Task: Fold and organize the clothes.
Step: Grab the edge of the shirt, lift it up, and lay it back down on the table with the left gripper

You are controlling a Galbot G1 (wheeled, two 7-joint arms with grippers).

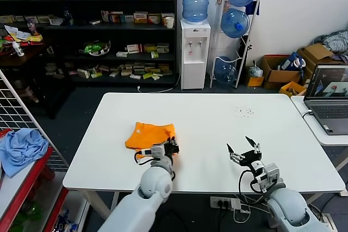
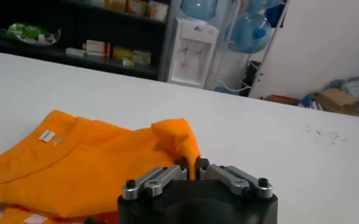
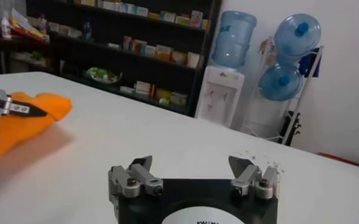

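The bright orange T-shirt (image 1: 148, 135) lies folded on the white table (image 1: 217, 118), left of the middle near the front. My left gripper (image 1: 173, 146) is at its right front corner, shut on a pinched-up fold of the orange cloth (image 2: 188, 148). The collar and its white label (image 2: 47, 136) show in the left wrist view. My right gripper (image 1: 243, 149) is open and empty above the table's front right part, well to the right of the shirt. The shirt also shows in the right wrist view (image 3: 21, 122), with the left gripper (image 3: 45, 113) on it.
A light blue cloth (image 1: 20, 148) lies on a red-edged rack at the far left. A laptop (image 1: 328, 97) stands on a side table at the right. Shelves and a water dispenser (image 1: 194, 52) stand behind the table.
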